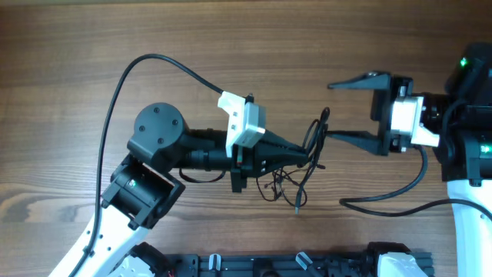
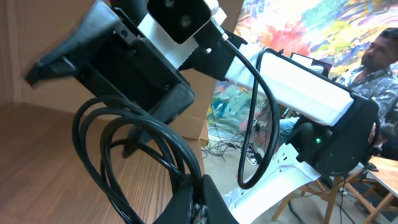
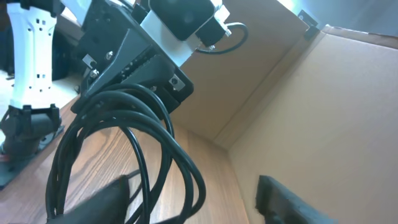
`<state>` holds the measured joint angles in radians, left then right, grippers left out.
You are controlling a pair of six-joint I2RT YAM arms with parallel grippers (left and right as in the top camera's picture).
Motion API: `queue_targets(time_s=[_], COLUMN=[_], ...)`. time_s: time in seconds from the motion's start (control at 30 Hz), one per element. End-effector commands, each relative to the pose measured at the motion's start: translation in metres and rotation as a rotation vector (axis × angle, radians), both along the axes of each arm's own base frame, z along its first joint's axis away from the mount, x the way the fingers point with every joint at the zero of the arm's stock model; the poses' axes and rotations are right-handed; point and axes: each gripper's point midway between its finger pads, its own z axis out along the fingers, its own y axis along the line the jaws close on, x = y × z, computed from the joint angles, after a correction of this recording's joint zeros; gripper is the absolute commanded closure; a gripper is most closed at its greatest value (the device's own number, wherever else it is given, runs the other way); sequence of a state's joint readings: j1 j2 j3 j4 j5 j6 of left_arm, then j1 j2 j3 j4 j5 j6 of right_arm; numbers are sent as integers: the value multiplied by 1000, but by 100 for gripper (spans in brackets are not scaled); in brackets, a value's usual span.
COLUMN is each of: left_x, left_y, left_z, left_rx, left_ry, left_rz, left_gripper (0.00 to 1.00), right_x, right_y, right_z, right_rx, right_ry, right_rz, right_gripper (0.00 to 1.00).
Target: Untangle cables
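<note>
I'm pinching the cables [image 1: 311, 142] in the shut left gripper [image 1: 306, 156]; beside them the right gripper [image 1: 332, 110] is hanging open, empty, so I'm targeting just one of them.

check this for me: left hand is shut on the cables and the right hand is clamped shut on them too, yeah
Not quite. The left hand is shut on the cables, but the right hand is not clamped on them: its jaws stand open, wide apart, just beside the loops. The overhead view shows this.
</note>
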<state>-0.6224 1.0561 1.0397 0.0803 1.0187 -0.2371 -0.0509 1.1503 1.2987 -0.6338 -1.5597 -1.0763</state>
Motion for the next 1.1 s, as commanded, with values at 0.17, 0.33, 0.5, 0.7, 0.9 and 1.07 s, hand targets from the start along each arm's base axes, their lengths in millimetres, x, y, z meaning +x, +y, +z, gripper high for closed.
queue_targets(time_s=[0.17, 0.33, 0.5, 0.7, 0.9, 1.07], left_x=[5, 5, -3, 3, 8, 10], left_y=[-5, -4, -11, -11, -11, -11], left_z=[3, 7, 7, 13, 19, 20], left_rx=[-18, -30, -35, -55, -78, -82], left_ry=[-46, -51, -56, -78, -101, -104], left_rz=[3, 2, -23, 18, 52, 66], left_gripper=[96, 96, 97, 96, 96, 96], right_x=[-11, -11, -11, -9, -8, 8], right_y=[1, 1, 1, 1, 1, 0], right_z=[6, 6, 6, 5, 4, -4], right_rx=[31, 30, 31, 24, 20, -20], right_ry=[45, 53, 62, 63, 64, 117], right_rz=[60, 59, 60, 46, 37, -54], right_gripper=[80, 43, 38, 75, 92, 51])
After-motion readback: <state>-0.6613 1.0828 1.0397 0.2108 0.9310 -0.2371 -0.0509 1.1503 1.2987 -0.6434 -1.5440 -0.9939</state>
